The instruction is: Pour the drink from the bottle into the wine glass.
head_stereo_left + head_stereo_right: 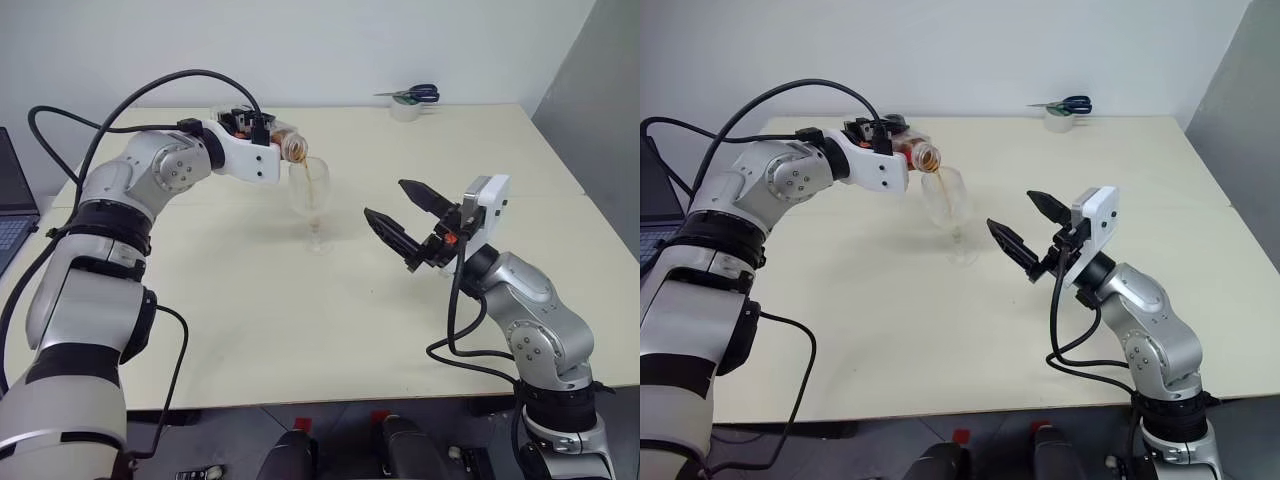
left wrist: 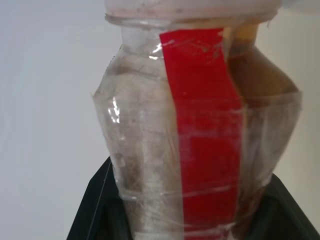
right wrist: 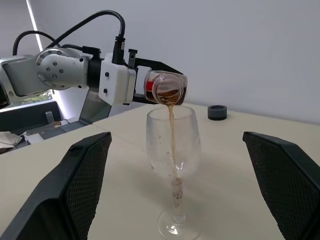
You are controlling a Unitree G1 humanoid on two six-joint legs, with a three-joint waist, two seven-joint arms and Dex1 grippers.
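We've got the left gripper [image 1: 262, 136] clamped on the clear squarish plastic bottle [image 3: 166, 88], tipped over the stemmed wine glass [image 3: 173, 165] on the matte tabletop [image 1: 250, 310]; a thin amber drink [image 3: 172, 131] streams in. Right gripper [image 1: 400, 215] gapes wide, holding nothing.

Two arms in silver-grey metal with rounded joint housings, round screw-ringed covers and black bands between segments. Each wrist carries a white angular plastic block. Thick black cables loop from the upper arms to the wrists. Left gripper [image 1: 262, 128]: black fingers beyond its white block. Right gripper [image 1: 398, 213]: two black tapered fingers with finely textured inner faces, small red detail at the base.
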